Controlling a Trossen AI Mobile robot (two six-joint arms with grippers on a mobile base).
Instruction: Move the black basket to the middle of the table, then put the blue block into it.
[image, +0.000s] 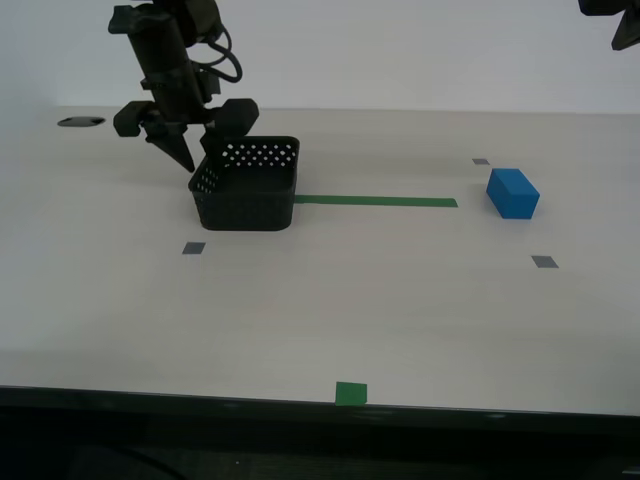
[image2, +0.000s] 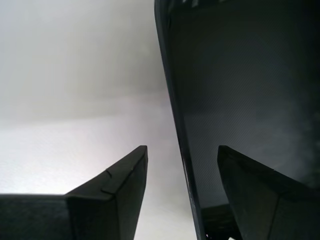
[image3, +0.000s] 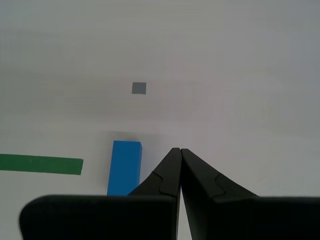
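The black basket (image: 245, 190) stands on the table (image: 320, 310) at the exterior view's left of centre, at the end of a green tape strip (image: 375, 201). My second gripper (image: 203, 158) is open and straddles the basket's wall (image2: 225, 100), with one finger (image2: 120, 185) outside and the other (image2: 260, 190) inside. The blue block (image: 513, 193) lies on the table at the exterior view's right. My first gripper (image3: 179, 150) is shut and empty, high above the table beside the blue block (image3: 125, 165). Only a bit of that arm (image: 615, 20) shows in the exterior view.
Small grey square marks (image: 194, 248) (image: 544, 262) (image: 481, 161) lie on the table. A green tape square (image: 350, 393) sits at the dark front edge. A dark round hole (image: 80, 121) is at the back left. The green strip (image3: 40, 164) and a grey mark (image3: 139, 88) show in the first wrist view.
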